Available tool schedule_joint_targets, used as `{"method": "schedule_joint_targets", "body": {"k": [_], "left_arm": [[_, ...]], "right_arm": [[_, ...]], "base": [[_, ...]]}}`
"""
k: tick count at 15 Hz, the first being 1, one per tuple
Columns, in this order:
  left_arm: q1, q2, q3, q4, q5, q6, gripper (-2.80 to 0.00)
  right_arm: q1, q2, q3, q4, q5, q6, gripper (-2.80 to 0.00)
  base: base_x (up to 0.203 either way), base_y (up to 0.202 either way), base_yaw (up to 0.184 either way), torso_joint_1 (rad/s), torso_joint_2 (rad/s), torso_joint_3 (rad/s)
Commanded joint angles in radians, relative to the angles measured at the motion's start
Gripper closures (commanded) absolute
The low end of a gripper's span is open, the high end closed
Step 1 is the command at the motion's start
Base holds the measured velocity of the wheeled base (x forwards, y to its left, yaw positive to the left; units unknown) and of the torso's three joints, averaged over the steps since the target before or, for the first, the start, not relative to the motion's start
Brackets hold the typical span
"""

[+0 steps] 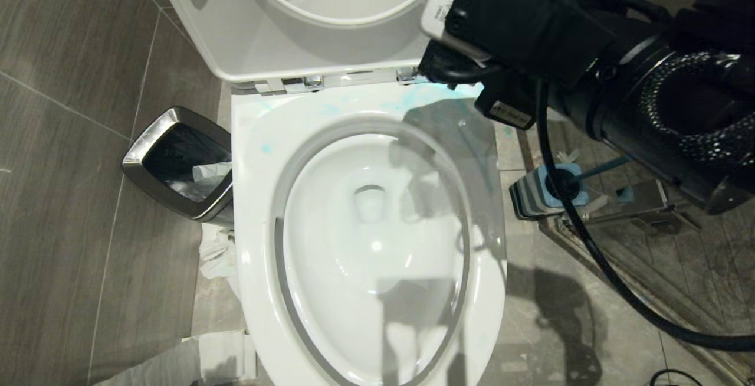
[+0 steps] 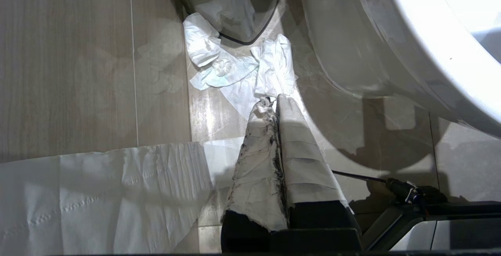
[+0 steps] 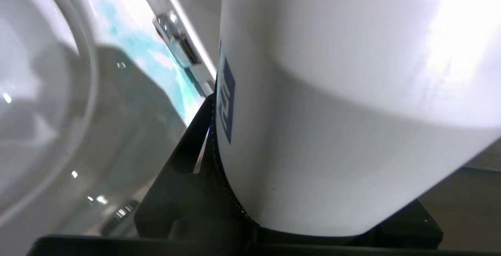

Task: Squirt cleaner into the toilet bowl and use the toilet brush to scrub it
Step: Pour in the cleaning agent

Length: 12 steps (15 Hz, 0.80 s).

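The floor (image 1: 71, 156) is laid in large grey tiles with thin pale joints; on the robot's left of the toilet (image 1: 253, 209) stands a chrome-rimmed waste bin (image 1: 177, 162) with paper inside it; crumpled tissue (image 2: 238, 68) lies on the tiles at the bin's foot, and a long flat sheet of paper (image 2: 98, 193) is spread nearer the robot. The toilet's seat and lid (image 1: 236, 32) are raised; teal smears of cleaner (image 1: 413, 100) mark the white rim near the hinges, and the bowl (image 1: 371, 244) holds clear water. On the robot's right, the floor is paler, and a toilet brush (image 1: 560, 188) with a blue collar sits in its holder beside a metal threshold. The right end effector (image 3: 219, 170) hangs over the back right corner of the rim, clamped on a white cleaner bottle (image 3: 332, 91) with an orange tip. The left end effector (image 2: 274, 103), its fingers pressed together and empty, is low by the toilet's base, pointing at the tissue.
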Motion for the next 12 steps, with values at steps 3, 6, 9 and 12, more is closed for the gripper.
{"method": "schedule_joint_targets", "body": {"k": [3, 6, 9, 12], "left_arm": [[0.000, 0.002, 0.000, -0.002, -0.002, 0.001, 0.00], [0.000, 0.000, 0.000, 0.000, -0.001, 0.001, 0.00], [0.000, 0.000, 0.000, 0.000, 0.000, 0.001, 0.00], [0.000, 0.000, 0.000, -0.002, -0.002, 0.001, 0.00]], "right_arm": [[0.073, 0.043, -0.034, -0.003, -0.195, -0.312, 0.00], [0.113, 0.045, -0.047, -0.009, -0.312, -0.541, 0.00], [0.139, 0.050, -0.053, -0.011, -0.375, -0.722, 0.00], [0.160, 0.072, -0.075, -0.032, -0.443, -0.892, 0.00]], "base": [[0.000, 0.000, 0.000, 0.000, 0.00, 0.000], [0.000, 0.000, 0.000, 0.000, 0.00, 0.000], [0.000, 0.000, 0.000, 0.000, 0.00, 0.000], [0.000, 0.000, 0.000, 0.000, 0.00, 0.000]]}}
